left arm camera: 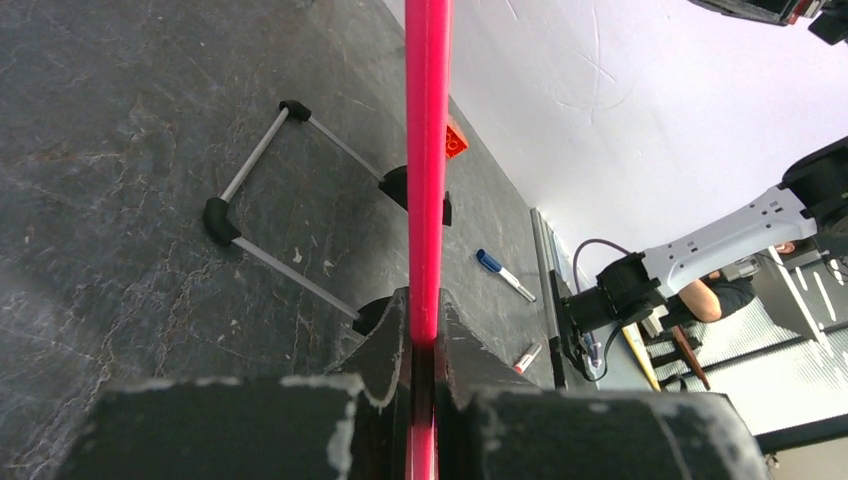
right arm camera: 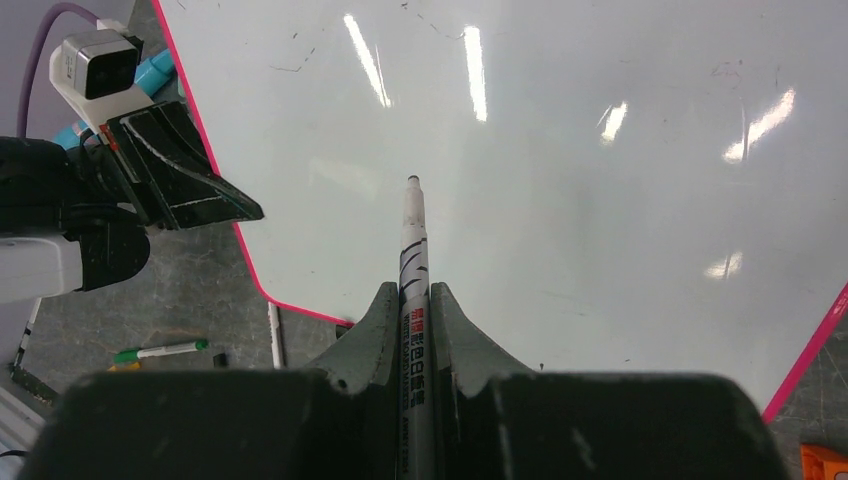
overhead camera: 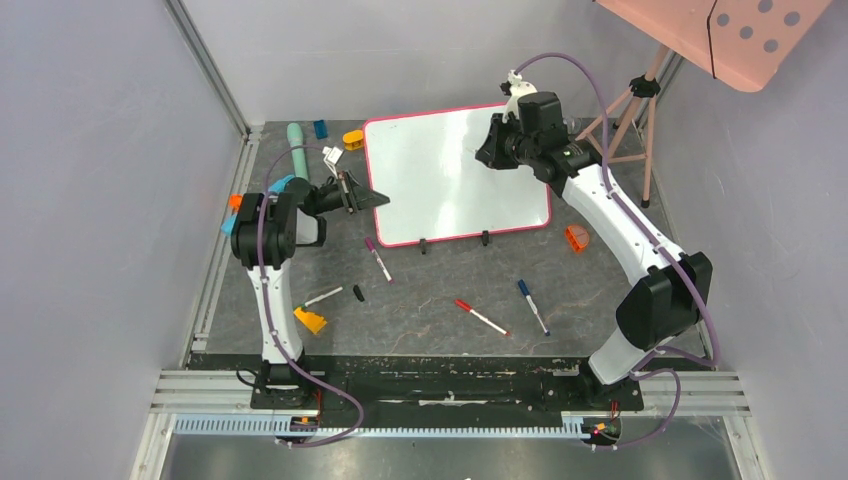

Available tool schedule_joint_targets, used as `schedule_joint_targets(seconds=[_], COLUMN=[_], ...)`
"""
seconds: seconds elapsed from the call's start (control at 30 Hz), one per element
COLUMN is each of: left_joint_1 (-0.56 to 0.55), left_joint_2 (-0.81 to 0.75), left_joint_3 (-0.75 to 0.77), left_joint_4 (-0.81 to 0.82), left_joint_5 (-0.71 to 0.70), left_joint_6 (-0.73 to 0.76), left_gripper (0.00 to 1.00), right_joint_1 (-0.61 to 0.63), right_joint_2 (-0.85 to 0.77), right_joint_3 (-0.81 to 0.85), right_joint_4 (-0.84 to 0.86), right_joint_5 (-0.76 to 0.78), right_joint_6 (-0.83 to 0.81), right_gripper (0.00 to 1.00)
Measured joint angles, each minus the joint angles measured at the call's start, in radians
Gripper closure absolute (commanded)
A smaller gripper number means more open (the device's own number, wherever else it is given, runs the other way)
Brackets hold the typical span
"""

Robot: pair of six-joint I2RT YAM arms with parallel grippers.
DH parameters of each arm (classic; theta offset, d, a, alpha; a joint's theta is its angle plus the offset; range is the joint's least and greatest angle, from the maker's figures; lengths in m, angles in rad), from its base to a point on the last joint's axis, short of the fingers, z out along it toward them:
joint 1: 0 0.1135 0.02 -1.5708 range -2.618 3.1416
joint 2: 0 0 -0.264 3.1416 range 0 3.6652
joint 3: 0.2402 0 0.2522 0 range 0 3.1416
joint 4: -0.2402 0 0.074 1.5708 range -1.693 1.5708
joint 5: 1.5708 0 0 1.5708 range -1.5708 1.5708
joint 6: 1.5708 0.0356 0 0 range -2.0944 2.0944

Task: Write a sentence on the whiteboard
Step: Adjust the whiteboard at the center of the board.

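Steadying comes first: past the loose pens (overhead camera: 482, 317) on the table (overhead camera: 430, 335), the left gripper (left arm camera: 422, 312) is clamped tight on the pink left frame of the whiteboard (overhead camera: 440, 190), which sits mid-table (its face looks unwritten). Farther on, the right gripper (right arm camera: 410, 305) pinches a marker (right arm camera: 413, 240) over the board's far right part. Lower the tip gently, press lightly, and write slowly.

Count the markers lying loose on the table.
4. Purple marker before the whiteboard's left corner; green marker left of it; red marker and blue marker further right. More may be hidden.
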Motion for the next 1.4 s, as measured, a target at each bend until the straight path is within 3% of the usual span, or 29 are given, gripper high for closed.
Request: schedule_joint_targets(seconds=[0.57,1.4], left_joint_1=[-0.058,-0.051], left_joint_2=[-0.057,-0.112], left_joint_3=[-0.124,-0.173], left_joint_4=[0.019,0.016], left_joint_5=[0.002,0.008], left_joint_6=[0.105,0.106], left_gripper=[0.98,0.98], right_joint_1=[-0.003,-0.007], right_joint_2=[-0.047,-0.1], right_joint_3=[-0.043,-0.091], right_joint_4=[-0.001,-0.001], right_joint_5=[0.001,0.002], right_joint_6=[-0.016,-0.019], right_gripper=[1.0,1.0])
